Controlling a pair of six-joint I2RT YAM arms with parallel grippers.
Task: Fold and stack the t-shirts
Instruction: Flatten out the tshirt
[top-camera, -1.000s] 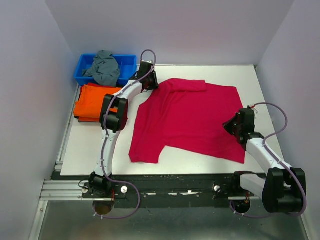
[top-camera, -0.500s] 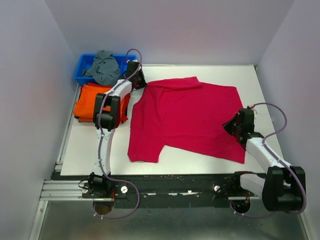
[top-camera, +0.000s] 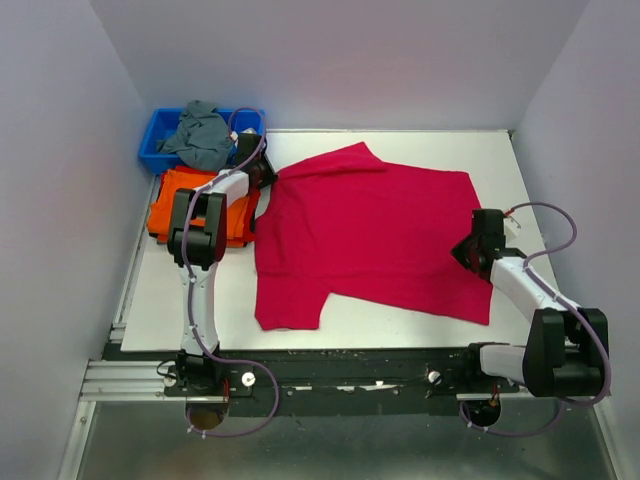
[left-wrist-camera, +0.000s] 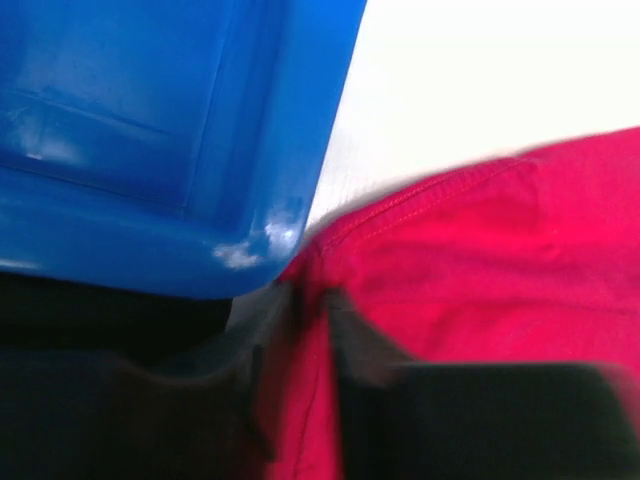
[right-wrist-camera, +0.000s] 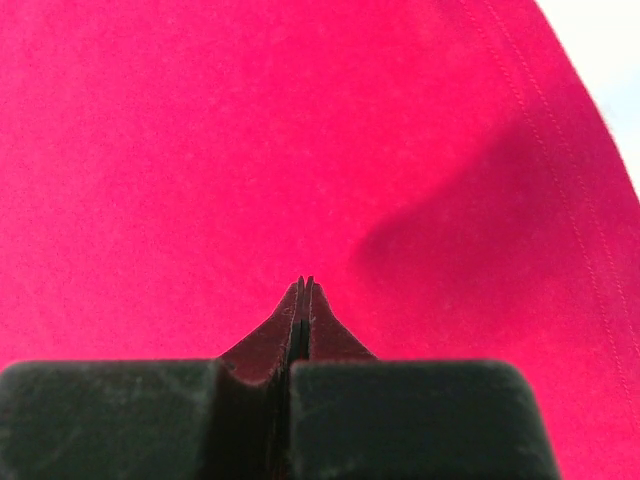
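A red t-shirt (top-camera: 370, 235) lies spread on the white table (top-camera: 420, 145). My left gripper (top-camera: 263, 176) is at the shirt's far left corner, next to the blue bin. In the left wrist view it (left-wrist-camera: 310, 300) is slightly open at a fold of the red t-shirt (left-wrist-camera: 470, 270). My right gripper (top-camera: 468, 251) is over the shirt's right side, near its right edge. In the right wrist view it (right-wrist-camera: 304, 284) is shut with nothing between the jaws, just above the red t-shirt (right-wrist-camera: 200, 150). A folded orange t-shirt stack (top-camera: 190, 205) lies at the left.
A blue bin (top-camera: 155, 150) at the far left corner holds a crumpled grey t-shirt (top-camera: 200, 135); its blue wall (left-wrist-camera: 150, 130) is right beside my left fingers. A metal rail (top-camera: 130, 290) runs along the table's left edge.
My left gripper has moved left toward the bin, dragging the shirt's far left corner with it and stretching the shirt out. My right gripper has shifted slightly.
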